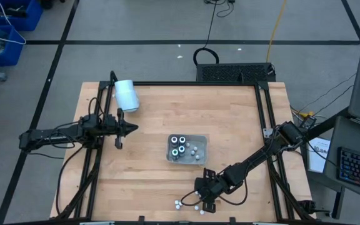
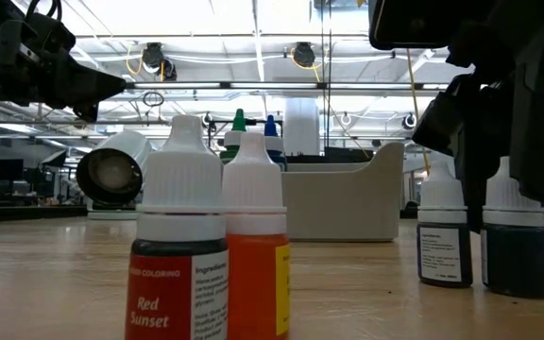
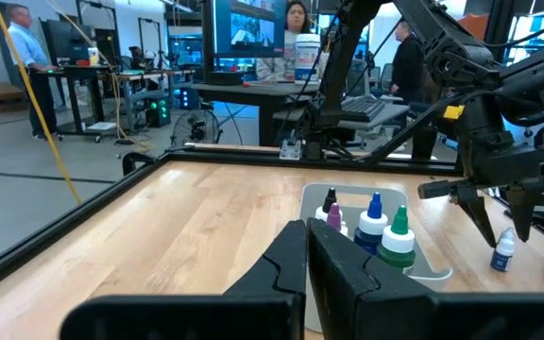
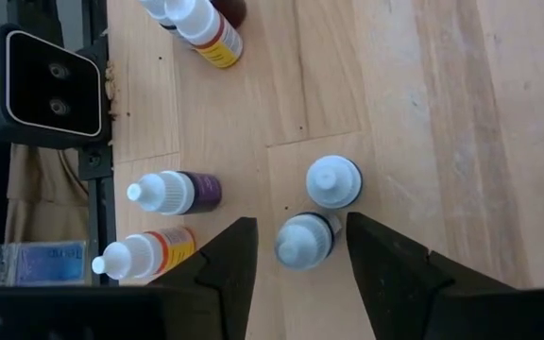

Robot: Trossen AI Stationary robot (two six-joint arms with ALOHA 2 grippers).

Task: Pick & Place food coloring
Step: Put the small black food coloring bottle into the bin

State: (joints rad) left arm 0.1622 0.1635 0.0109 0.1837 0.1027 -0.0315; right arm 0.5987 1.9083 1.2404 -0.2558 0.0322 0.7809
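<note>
- The grey tray (image 1: 200,140) at worktop (image 1: 230,125) centre holds several food coloring bottles (image 1: 179,146); more stand loose at 6 o'clock
- Right hand (image 4: 294,253) points down, fingers released, straddling one loose bottle (image 4: 304,241); left hand (image 1: 132,129) clenched, at 9 o'clock, beside the white cylinder (image 1: 127,95)

Readable on the red food coloring bottle (image 2: 181,247), nearest in the low view: "Red Sunset" in white script on the red label, "COLORING" in small capitals above it, "Ingredients" heading a white side panel. Just right of that bottle, touching it, an orange bottle (image 2: 255,250) with no legible label. Fine print on the dark bottle (image 2: 444,236) farther right, too small to read.
</note>
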